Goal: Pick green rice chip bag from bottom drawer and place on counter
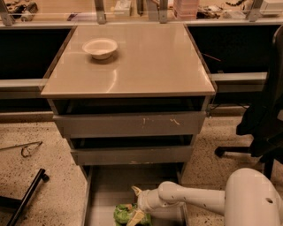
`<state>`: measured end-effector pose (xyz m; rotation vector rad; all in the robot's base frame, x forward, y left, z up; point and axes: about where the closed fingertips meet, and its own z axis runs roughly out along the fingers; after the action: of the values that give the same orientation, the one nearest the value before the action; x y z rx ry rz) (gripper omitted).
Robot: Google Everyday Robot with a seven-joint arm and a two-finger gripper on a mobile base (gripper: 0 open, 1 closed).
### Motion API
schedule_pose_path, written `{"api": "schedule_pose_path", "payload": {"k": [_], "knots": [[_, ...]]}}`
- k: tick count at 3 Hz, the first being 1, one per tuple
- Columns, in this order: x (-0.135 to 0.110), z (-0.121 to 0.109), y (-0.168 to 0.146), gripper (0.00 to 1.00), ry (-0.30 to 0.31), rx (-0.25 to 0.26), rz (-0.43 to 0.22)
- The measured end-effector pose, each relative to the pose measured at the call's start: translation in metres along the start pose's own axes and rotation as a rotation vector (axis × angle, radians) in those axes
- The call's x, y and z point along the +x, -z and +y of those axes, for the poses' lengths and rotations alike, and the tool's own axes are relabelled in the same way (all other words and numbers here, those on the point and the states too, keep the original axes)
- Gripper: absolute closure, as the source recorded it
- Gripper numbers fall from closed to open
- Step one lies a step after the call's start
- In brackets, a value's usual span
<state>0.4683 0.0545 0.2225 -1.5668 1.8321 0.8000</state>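
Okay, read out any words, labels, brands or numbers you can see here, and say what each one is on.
Nothing here can be read.
Green rice chip bag, in the bottom drawer at the gripper: print too blurred to read.
Shelf clutter behind the counter: nothing legible.
White bowl: no markings.

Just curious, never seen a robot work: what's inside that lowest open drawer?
A green rice chip bag lies in the bottom drawer, with the robot's tool right at it. The drawer's back is hidden under the drawer above.
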Motion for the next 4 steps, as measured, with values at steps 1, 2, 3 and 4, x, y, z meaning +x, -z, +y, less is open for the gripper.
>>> {"api": "schedule_pose_path", "payload": {"k": [1,2,3,4], "knots": [[0.013,-0.005,-0.019,0.00,-0.009,-0.011,0.006],[0.026,-0.010,-0.031,0.00,-0.026,-0.006,0.018],[0.037,-0.011,-0.038,0.00,-0.048,0.002,0.025],[0.052,-0.010,-0.044,0.19,-0.074,-0.008,0.009]]}}
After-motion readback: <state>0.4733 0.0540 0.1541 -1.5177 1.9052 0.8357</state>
